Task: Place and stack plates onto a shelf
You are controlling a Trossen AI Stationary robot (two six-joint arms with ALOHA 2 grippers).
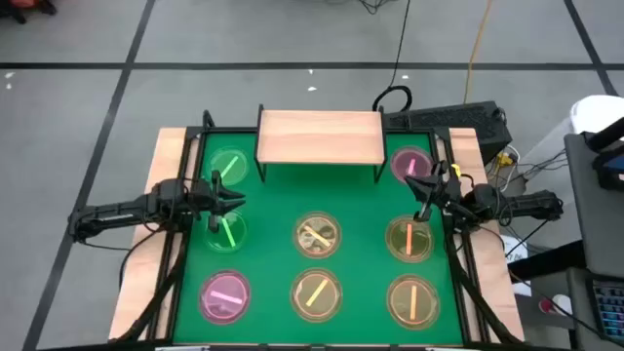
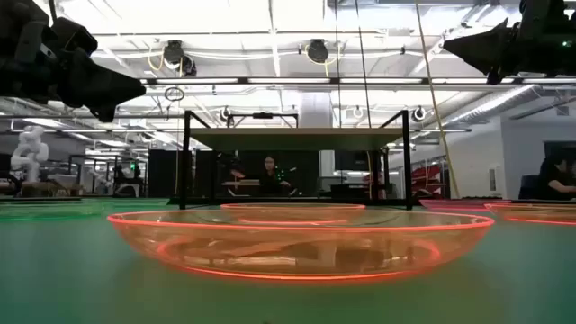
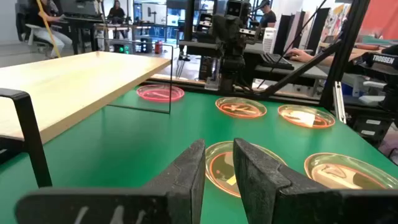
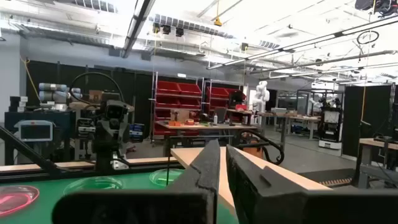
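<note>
Several translucent plates lie flat on the green mat [image 1: 268,210]: green ones [image 1: 229,166] [image 1: 226,232], pink ones [image 1: 224,295] [image 1: 411,164] and amber ones [image 1: 317,234] [image 1: 409,239]. The shelf [image 1: 320,136], a light wooden board on thin black legs, stands at the mat's far middle with nothing on it. My left gripper [image 1: 234,195] [image 3: 219,146] hovers over the mat's left side between the two green plates, open by a narrow gap. My right gripper [image 1: 427,190] [image 4: 222,149] hovers at the right, between the far pink plate and an amber plate, shut and holding nothing.
Black frame rails run along the mat's left and right sides [image 1: 180,253]. Cables and a dark box [image 1: 458,122] lie behind the shelf at the far right. In the low view an amber plate [image 2: 301,243] sits near the front, with the shelf [image 2: 292,135] behind it.
</note>
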